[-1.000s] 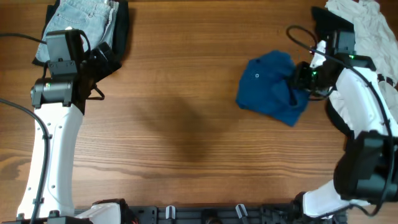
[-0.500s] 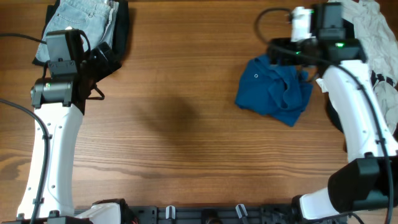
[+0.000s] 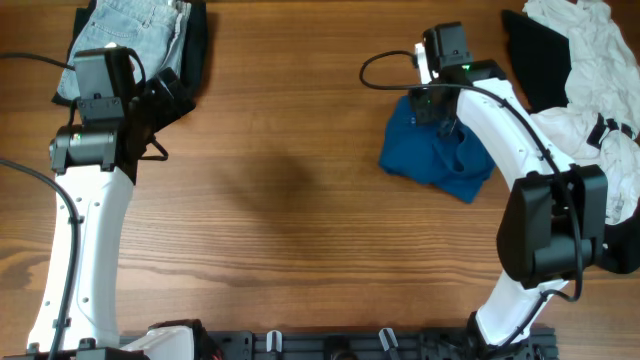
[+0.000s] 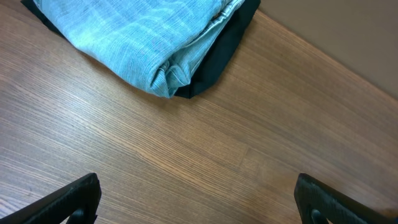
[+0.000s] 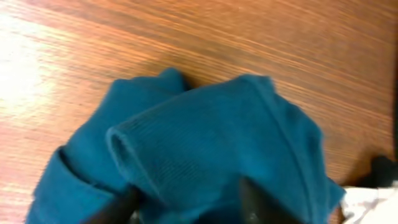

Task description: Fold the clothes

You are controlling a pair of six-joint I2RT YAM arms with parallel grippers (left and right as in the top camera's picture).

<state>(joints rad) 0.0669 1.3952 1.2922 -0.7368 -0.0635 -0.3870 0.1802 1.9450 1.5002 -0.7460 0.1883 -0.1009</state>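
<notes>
The clothes (image 3: 440, 158), a deep-blue shirt, lie crumpled on the wooden table right of centre. My right gripper (image 3: 432, 106) is down on the shirt's upper left edge. In the right wrist view a raised fold of the blue fabric (image 5: 205, 137) fills the frame, and the right gripper (image 5: 186, 204) is closing on it, one dark finger on each side. My left gripper (image 3: 165, 120) hovers open at the far left, beside the jeans. In the left wrist view its fingertips (image 4: 68, 200) stand wide apart over bare wood.
Folded pale denim jeans (image 3: 125, 35) rest on a black garment (image 4: 217, 56) at the back left corner. A heap of white clothes (image 3: 590, 60) and a black piece (image 3: 535, 55) lie at the back right. A cable loops near the right wrist.
The right arm swung from the shirt's right side across its top to its upper left edge. Its jaws are now closing on a fold. The left arm stayed still.
</notes>
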